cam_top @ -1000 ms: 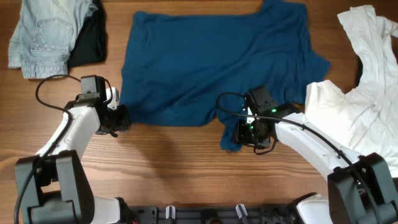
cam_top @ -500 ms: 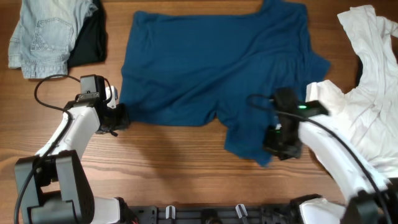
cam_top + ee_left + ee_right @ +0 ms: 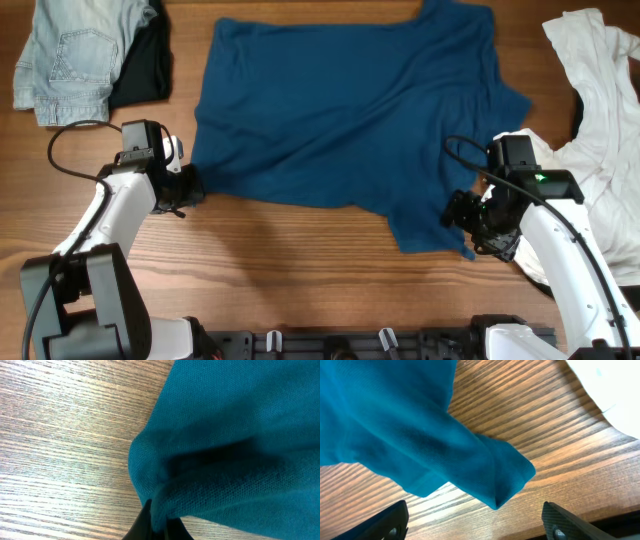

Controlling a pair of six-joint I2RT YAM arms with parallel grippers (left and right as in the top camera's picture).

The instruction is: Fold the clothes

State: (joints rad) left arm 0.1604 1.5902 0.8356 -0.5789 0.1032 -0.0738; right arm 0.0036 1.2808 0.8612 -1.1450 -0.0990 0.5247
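Nearest us, our left gripper (image 3: 187,188) pinches the shirt (image 3: 340,110) at its near-left hem corner. Our right gripper (image 3: 468,216) stands wide, holding nothing; the near-right corner lies just before its fingers on the table (image 3: 280,260), cloth spreading toward 9 o'clock. The body stretches toward 12, collar farthest. The right arm is nearer that loose corner.

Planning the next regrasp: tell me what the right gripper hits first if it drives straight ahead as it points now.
The right gripper would most likely first meet the loose corner of the dark blue T-shirt, lying on the table ahead between its open fingers; depth is unclear.
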